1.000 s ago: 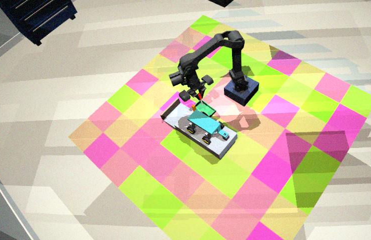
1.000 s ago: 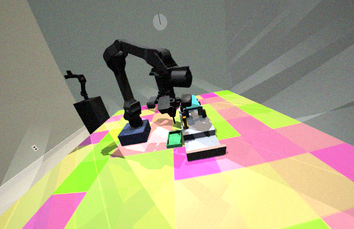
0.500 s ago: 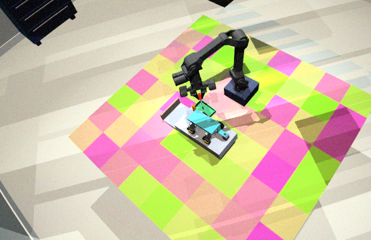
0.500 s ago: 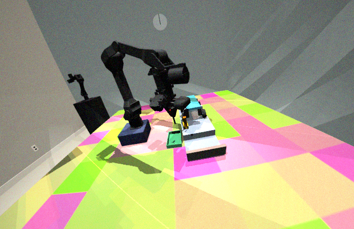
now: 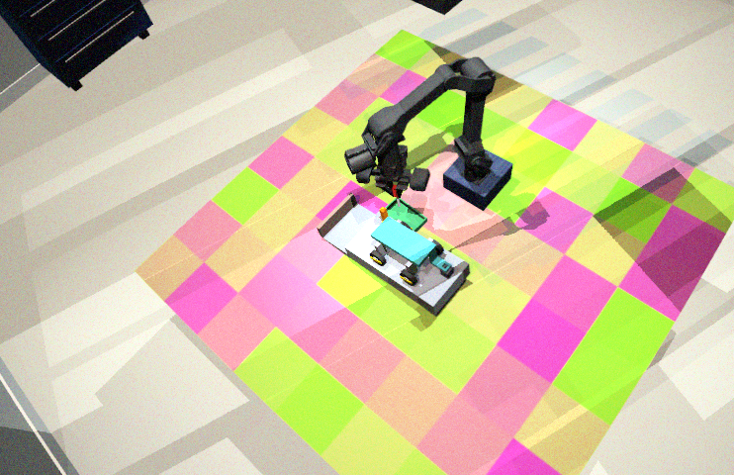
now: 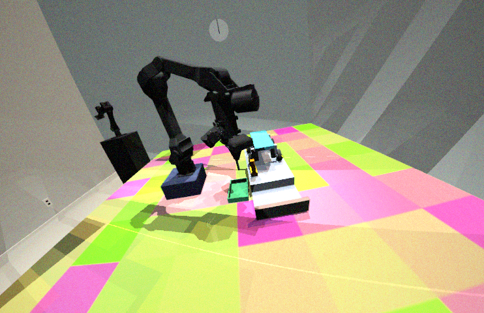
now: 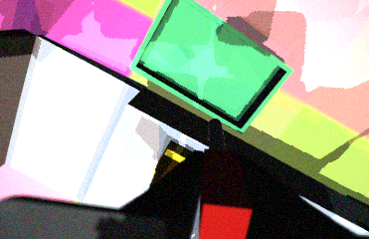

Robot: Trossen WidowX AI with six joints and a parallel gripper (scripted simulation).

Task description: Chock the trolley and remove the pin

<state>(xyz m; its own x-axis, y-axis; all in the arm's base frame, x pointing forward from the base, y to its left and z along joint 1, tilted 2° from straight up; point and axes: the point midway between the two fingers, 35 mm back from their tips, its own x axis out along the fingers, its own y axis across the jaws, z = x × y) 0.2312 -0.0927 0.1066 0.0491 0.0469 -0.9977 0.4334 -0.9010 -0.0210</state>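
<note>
My gripper (image 5: pixel 395 192) (image 6: pixel 235 150) is shut on the red-headed stop pin (image 7: pixel 226 221), holding it clear of the ramp. The pin's dark tip points down, near the corner of the green tray (image 5: pixel 407 215) (image 6: pixel 238 190) (image 7: pixel 207 70) in the wrist view. The tray looks empty. The cyan trolley (image 5: pixel 404 240) (image 6: pixel 262 141) stands on the grey ramp (image 5: pixel 334 231) (image 6: pixel 274 193) (image 7: pixel 63 110). The chock (image 5: pixel 383 213) (image 6: pixel 253 168) (image 7: pixel 175 155) is upright on the ramp, at the downhill side of the tray-side wheel. Whether it touches the wheel is unclear.
A raised end board (image 5: pixel 336 215) (image 6: pixel 282 208) closes the ramp's low end. The tray lies close beside the ramp, between it and the arm's dark blue base (image 5: pixel 474 181) (image 6: pixel 184 185). A second arm on a black pedestal (image 6: pixel 126 152) stands far back.
</note>
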